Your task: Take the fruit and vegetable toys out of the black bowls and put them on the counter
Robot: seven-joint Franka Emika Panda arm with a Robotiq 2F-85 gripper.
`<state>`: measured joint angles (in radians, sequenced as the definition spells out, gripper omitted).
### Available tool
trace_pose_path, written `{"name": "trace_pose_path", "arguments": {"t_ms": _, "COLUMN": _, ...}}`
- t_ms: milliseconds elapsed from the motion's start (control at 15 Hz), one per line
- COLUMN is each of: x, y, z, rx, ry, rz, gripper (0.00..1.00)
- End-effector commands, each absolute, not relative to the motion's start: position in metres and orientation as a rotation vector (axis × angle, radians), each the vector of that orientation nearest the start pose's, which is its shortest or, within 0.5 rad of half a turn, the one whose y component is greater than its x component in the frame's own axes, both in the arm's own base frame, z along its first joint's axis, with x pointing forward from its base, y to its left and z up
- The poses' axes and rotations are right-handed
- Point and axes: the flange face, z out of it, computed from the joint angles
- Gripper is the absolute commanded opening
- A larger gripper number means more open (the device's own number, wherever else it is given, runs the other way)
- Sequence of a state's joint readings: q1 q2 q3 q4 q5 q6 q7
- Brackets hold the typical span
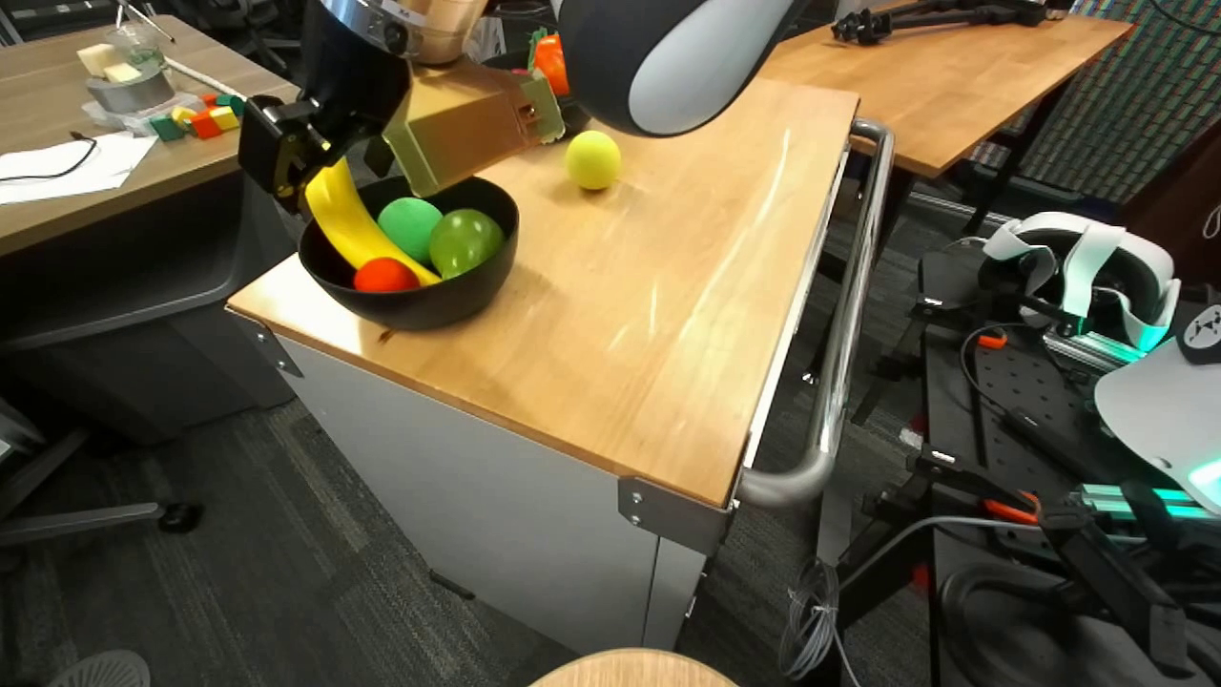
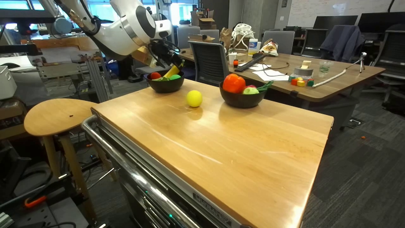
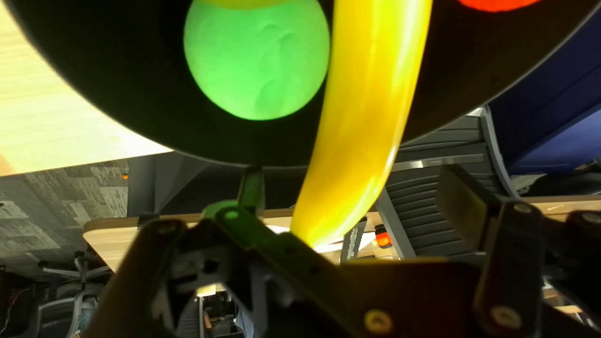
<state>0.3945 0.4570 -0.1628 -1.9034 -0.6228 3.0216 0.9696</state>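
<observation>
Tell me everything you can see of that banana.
The banana is glossy yellow, curved, plastic-looking. It lies tilted in a black bowl, one end inside, the other rising past the rim, between open jaws with gaps either side in the wrist view. A green ball sits close beside it; contact is unclear.

Two bowls [image 2: 165, 88] [image 2: 242, 100], one banana [image 1: 353, 225], one counter [image 2: 246, 145]
</observation>
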Motion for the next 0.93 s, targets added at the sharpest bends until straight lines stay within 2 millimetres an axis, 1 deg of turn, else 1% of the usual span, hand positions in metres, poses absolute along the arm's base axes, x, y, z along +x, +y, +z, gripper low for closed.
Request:
{"name": "trace_pose_path", "arguments": {"t_ms": 0, "x": 0.648, "y": 0.21, "z": 0.326, "rx": -2.87, "ry": 0.141, "rz": -1.108, "gripper": 0.91}}
{"name": "trace_pose_path", "arguments": {"t_ms": 67, "x": 0.649, "y": 0.209, "z": 0.325, "rx": -2.873, "ry": 0.14, "rz": -1.115, "gripper": 0.72}}
{"name": "trace_pose_path", "arguments": {"t_ms": 133, "x": 0.651, "y": 0.209, "z": 0.324, "rx": -2.874, "ry": 0.14, "rz": -1.121, "gripper": 0.71}}
{"name": "trace_pose_path", "arguments": {"t_ms": 333, "x": 0.654, "y": 0.209, "z": 0.323, "rx": -2.875, "ry": 0.144, "rz": -1.139, "gripper": 0.45}}
{"name": "trace_pose_path", "arguments": {"t_ms": 400, "x": 0.654, "y": 0.209, "z": 0.323, "rx": -2.875, "ry": 0.145, "rz": -1.14, "gripper": 0.38}}
{"name": "trace_pose_path", "arguments": {"t_ms": 467, "x": 0.652, "y": 0.209, "z": 0.324, "rx": -2.877, "ry": 0.144, "rz": -1.139, "gripper": 0.29}}
{"name": "trace_pose_path", "arguments": {"t_ms": 533, "x": 0.65, "y": 0.208, "z": 0.325, "rx": -2.879, "ry": 0.144, "rz": -1.134, "gripper": 0.23}}
{"name": "trace_pose_path", "arguments": {"t_ms": 600, "x": 0.646, "y": 0.207, "z": 0.327, "rx": -2.88, "ry": 0.135, "rz": -1.133, "gripper": 0.18}}
{"name": "trace_pose_path", "arguments": {"t_ms": 733, "x": 0.638, "y": 0.203, "z": 0.334, "rx": -2.897, "ry": 0.113, "rz": -1.14, "gripper": 0.17}}
{"name": "trace_pose_path", "arguments": {"t_ms": 867, "x": 0.628, "y": 0.201, "z": 0.346, "rx": -2.898, "ry": 0.052, "rz": -1.173, "gripper": 0.17}}
